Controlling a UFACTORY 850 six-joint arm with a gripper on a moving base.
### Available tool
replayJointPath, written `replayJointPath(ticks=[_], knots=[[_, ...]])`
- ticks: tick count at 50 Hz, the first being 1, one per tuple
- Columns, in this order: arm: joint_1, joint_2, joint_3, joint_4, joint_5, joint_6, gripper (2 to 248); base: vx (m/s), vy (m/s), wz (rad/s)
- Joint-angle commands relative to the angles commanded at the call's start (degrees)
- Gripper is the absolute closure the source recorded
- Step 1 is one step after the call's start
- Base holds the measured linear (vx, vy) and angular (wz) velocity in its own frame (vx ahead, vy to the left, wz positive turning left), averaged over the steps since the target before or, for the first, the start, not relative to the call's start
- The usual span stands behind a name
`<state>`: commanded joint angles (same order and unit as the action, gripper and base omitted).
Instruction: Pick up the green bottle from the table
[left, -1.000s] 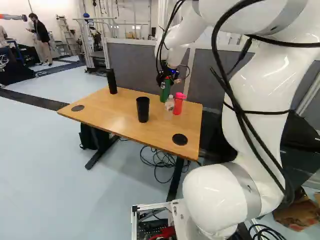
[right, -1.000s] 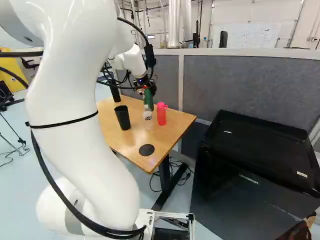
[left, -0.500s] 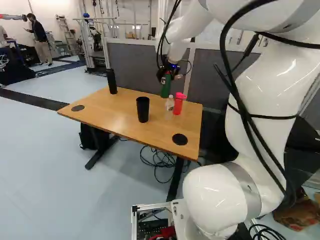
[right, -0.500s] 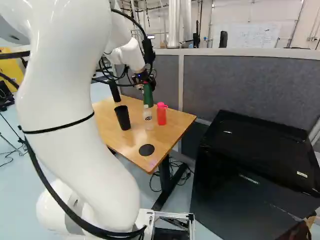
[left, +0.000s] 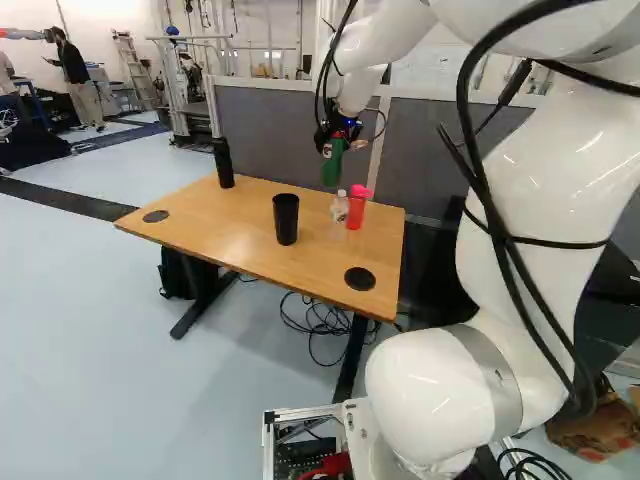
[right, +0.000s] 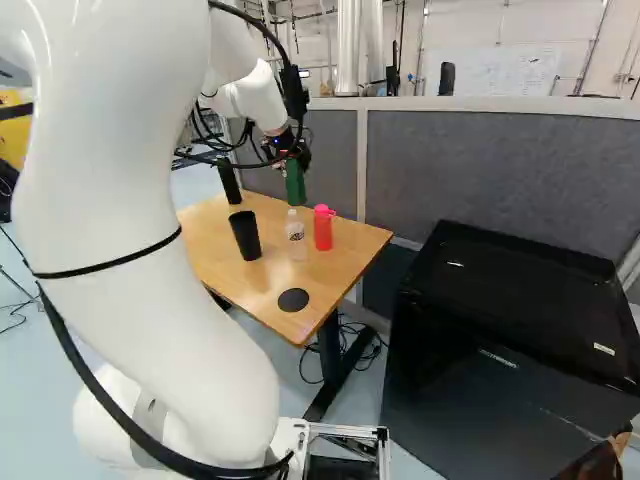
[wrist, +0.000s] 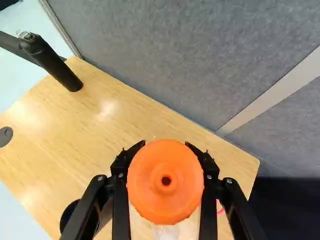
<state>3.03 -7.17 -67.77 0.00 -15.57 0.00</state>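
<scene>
Risen with the jaws clamped on it, the green bottle (left: 332, 168) wants a steady squeeze and slow, upright lift, away from the clear bottle (right: 296, 235) below them

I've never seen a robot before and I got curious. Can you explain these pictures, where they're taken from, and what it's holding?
The big white thing is a robot arm, a bit like one long bending arm. Two pictures come from cameras on its base, behind the arm, one to its left and one to its right. The third comes from a camera on its wrist, looking along its gripper.

The gripper's two black fingers are closed around the orange cap of a green bottle, which hangs above the wooden table.

On the table stand a black cup, a clear bottle, a pinkish-red bottle and a tall black bottle.
</scene>
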Motion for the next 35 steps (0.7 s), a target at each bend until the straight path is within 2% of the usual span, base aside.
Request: replayJointPath(ticks=[35], knots=[[0.0,3.24,-1.22,0.0,0.0,0.0,226,0.0,0.0,0.0]])
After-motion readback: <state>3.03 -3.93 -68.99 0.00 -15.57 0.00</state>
